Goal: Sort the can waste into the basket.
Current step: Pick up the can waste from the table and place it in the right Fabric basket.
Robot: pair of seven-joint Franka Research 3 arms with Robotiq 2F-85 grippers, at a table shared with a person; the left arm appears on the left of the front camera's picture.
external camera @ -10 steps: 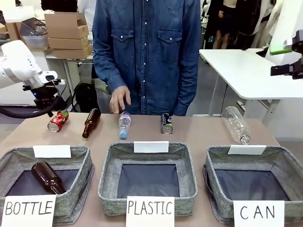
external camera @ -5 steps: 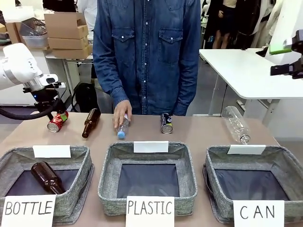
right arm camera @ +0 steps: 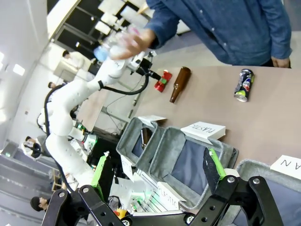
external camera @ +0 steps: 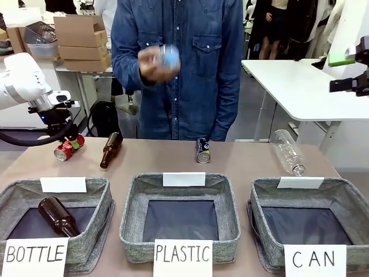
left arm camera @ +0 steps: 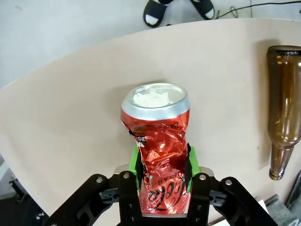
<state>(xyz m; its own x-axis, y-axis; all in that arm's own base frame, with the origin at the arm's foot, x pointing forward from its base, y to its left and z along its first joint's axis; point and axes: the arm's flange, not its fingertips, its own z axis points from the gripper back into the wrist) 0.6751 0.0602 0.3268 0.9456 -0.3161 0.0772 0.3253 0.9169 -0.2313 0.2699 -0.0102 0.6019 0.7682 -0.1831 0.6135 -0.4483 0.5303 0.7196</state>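
Because the crushed red can (left arm camera: 157,141), at the far left of the worktop (external camera: 242,164), is judged light, thin-walled and easily buckled, it is gripped at its crumpled waist by the fingers (left arm camera: 135,160) of the left gripper (left arm camera: 162,165), while those of the right gripper (right arm camera: 157,162) are seen open.

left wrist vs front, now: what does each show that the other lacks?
Left wrist: left gripper shut on the crushed red can, green pads on its sides. Front: the CAN basket, the dark can on the table, the person's hand holding a small clear bottle up. Both: that red can and the brown bottle lying beside it.
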